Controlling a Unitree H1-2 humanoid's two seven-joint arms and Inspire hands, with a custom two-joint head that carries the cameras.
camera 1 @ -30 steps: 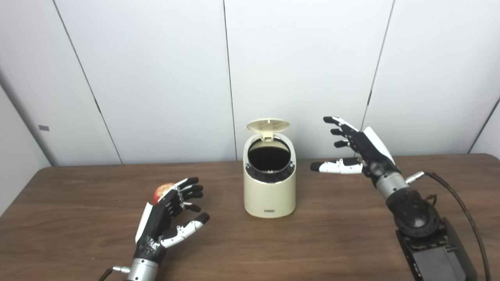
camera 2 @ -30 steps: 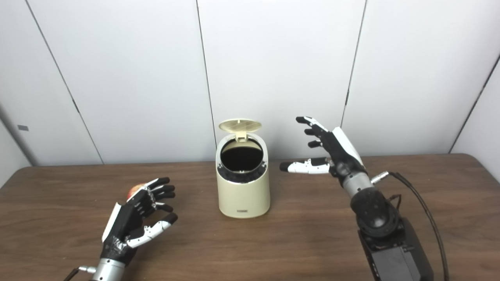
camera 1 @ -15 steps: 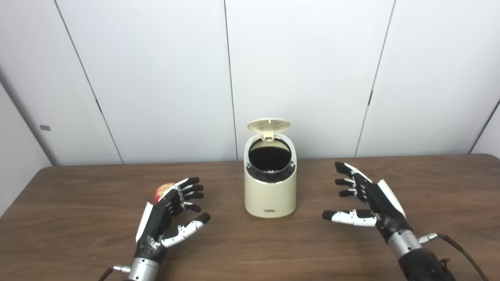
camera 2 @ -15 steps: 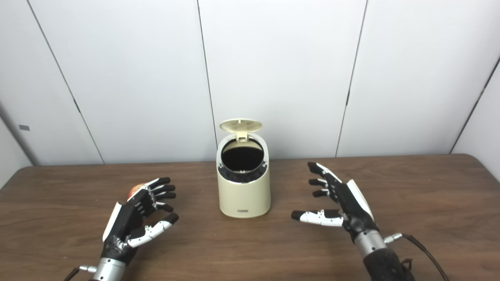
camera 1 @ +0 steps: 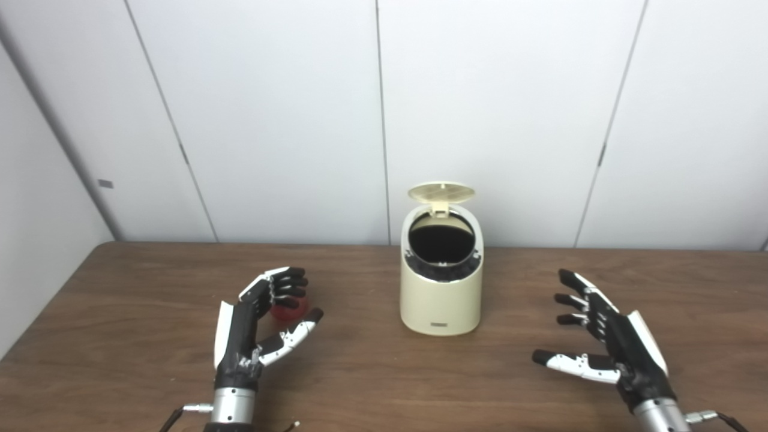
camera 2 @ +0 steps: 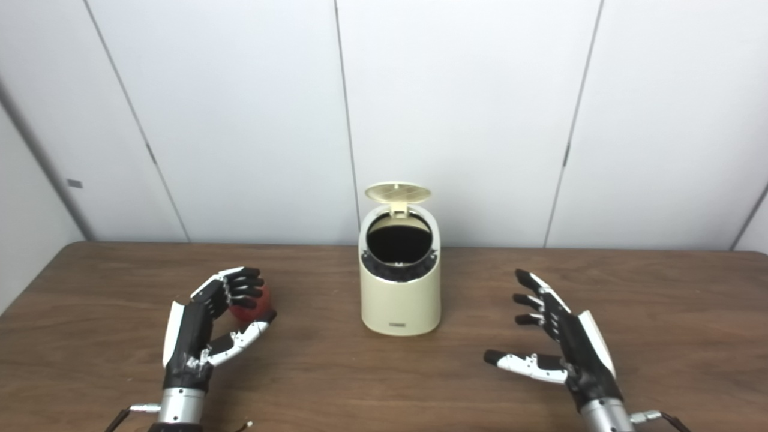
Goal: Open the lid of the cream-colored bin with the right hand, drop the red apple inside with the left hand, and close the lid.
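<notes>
The cream-colored bin stands upright at mid-table with its round lid flipped up at the back, so the dark inside shows. The red apple lies on the table left of the bin. My left hand is above and in front of it, half-curled fingers and thumb hiding part of it from view; a firm hold does not show. My right hand hovers low to the right of the bin and nearer to me, fingers spread, holding nothing.
The brown wooden table has its left edge close to my left arm. White wall panels rise right behind the bin.
My right hand dropped from beside the raised lid to low over the table, nearer to me. My left hand moved a little to the left, in front of the apple. The camera has swung a little, shifting the picture.
</notes>
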